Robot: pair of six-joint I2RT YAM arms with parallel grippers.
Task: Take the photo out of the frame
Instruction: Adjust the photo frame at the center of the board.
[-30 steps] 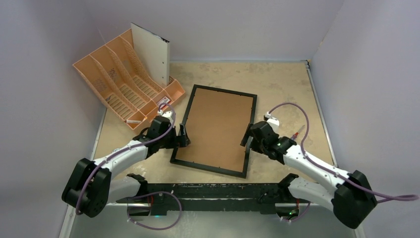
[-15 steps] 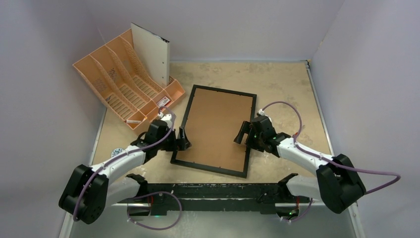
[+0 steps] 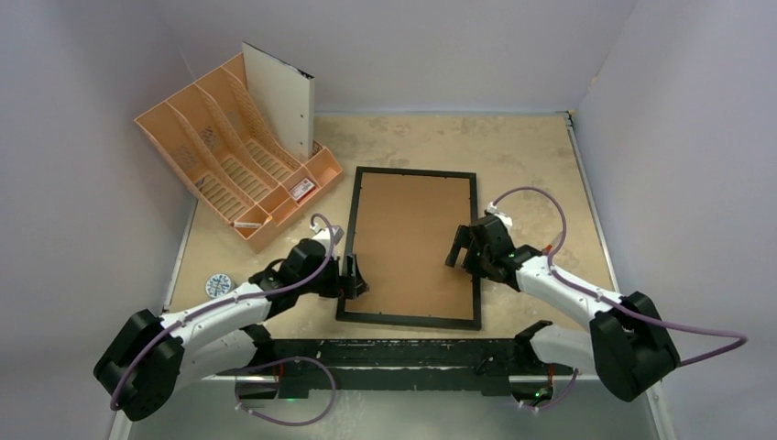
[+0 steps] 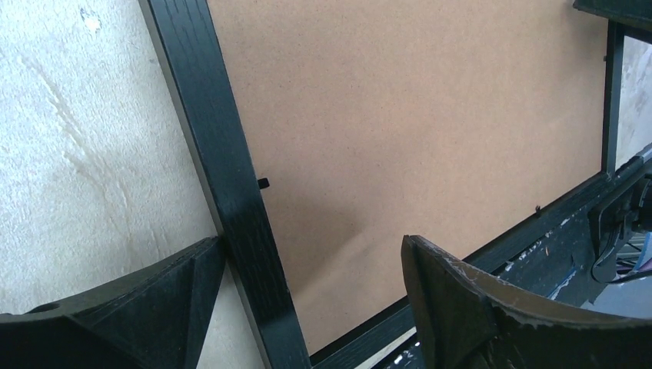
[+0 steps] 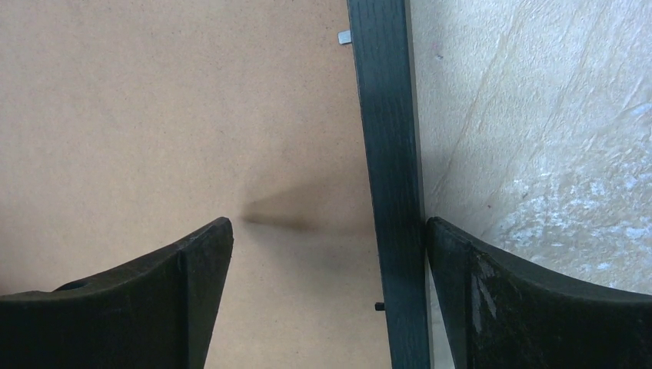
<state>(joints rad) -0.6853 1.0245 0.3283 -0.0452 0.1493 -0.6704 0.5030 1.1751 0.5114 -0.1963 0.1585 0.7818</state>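
The frame [image 3: 346,238] lies face down on the table, its brown fibreboard back [image 3: 410,243] up and its sides square to the table's edges. The photo is hidden under that board. My left gripper [image 3: 353,275] is open and straddles the frame's left rail [image 4: 231,169]; the outer finger [image 4: 154,307] touches the rail's outside edge and the other hangs over the board near the bottom corner. My right gripper [image 3: 463,246] is open and straddles the right rail [image 5: 388,154]; its outer finger [image 5: 523,300] touches the rail's outside and the other is over the board [image 5: 154,115].
An orange plastic file organiser [image 3: 234,156] stands at the back left with a white sheet [image 3: 279,101] upright in it. A small round disc [image 3: 217,284] lies at the left near the left arm. A black bar [image 3: 394,353] runs along the near edge.
The frame has turned from tilted to square with the table and slid a little nearer. The left gripper has moved right and nearer along the left rail; the right gripper stays at the right rail.
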